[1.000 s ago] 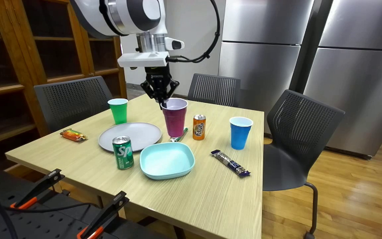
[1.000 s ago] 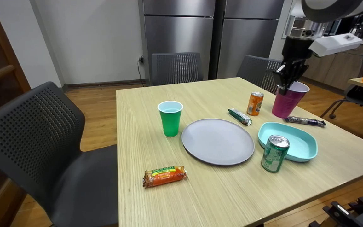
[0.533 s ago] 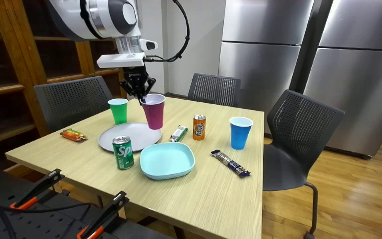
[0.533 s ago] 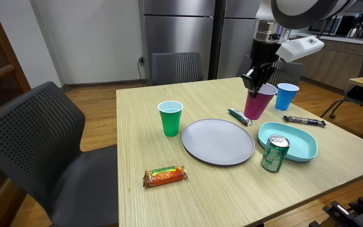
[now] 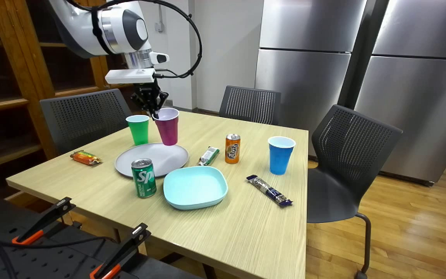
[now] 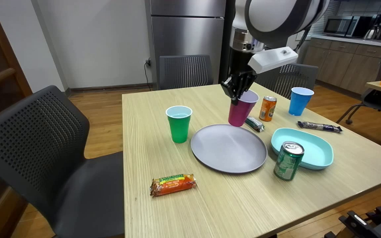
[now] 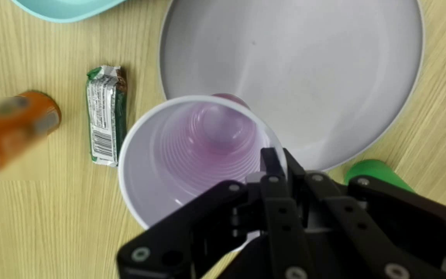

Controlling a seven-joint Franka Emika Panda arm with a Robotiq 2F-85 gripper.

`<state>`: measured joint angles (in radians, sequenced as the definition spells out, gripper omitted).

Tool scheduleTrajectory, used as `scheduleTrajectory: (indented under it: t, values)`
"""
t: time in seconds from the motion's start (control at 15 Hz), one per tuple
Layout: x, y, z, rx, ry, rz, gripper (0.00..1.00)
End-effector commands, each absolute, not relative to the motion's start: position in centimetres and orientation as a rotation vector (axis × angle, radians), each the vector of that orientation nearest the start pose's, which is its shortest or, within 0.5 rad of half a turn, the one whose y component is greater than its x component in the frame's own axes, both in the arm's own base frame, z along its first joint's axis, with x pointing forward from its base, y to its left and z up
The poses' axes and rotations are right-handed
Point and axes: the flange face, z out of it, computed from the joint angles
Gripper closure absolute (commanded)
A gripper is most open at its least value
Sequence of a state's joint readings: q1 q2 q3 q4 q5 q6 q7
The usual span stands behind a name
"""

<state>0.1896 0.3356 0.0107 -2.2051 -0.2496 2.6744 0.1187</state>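
Observation:
My gripper (image 7: pixel 281 155) is shut on the rim of a purple cup (image 7: pixel 201 155) with a pale inside. One fingertip (image 7: pixel 270 158) is inside the cup and its partner presses from outside. In both exterior views the purple cup (image 5: pixel 168 130) (image 6: pixel 241 114) hangs slightly tilted beside the far rim of a round grey plate (image 5: pixel 149 157) (image 6: pixel 228 148). A green cup (image 5: pixel 139 131) (image 6: pixel 179 127) stands close by on the plate's far side. Near the held cup lie a green-and-white wrapped bar (image 7: pixel 102 116) and an orange can (image 7: pixel 33 116), partly blurred in the wrist view.
On the table a green can (image 5: pixel 144 179) stands beside a teal dish (image 5: pixel 195 188). A blue cup (image 5: pixel 280 157), a dark blue wrapped bar (image 5: pixel 269 190) and an orange-wrapped snack (image 6: pixel 173 184) lie or stand farther out. Chairs (image 5: pixel 343 162) surround the table; clamps (image 5: pixel 120 252) sit at its near side.
My gripper has carried the purple cup leftward in both exterior views, away from the blue cup, past the wrapped bar and toward the plate and the green cup. The grip has stayed shut.

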Motion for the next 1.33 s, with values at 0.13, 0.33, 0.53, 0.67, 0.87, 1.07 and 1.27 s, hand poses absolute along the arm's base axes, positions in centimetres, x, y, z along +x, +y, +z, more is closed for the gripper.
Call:
scheduleTrajectory:
  t: [0.13, 0.33, 0.53, 0.67, 0.87, 1.07, 1.27]
  values:
    - [60.2, 14.3, 22.4, -3.212, -0.403, -0.247, 0.99]
    - [61.7, 14.1, 21.2, -3.211, -0.374, -0.2, 0.99]
    - [62.3, 13.8, 20.2, -3.209, -0.344, -0.129, 0.99]
    - [62.0, 13.8, 20.0, -3.212, -0.325, -0.088, 0.99]
    - [61.8, 13.7, 20.0, -3.219, -0.328, -0.084, 0.99]
    - [61.9, 13.7, 20.0, -3.215, -0.321, -0.071, 0.99]
    - [62.0, 13.6, 19.8, -3.208, -0.31, -0.052, 0.99]
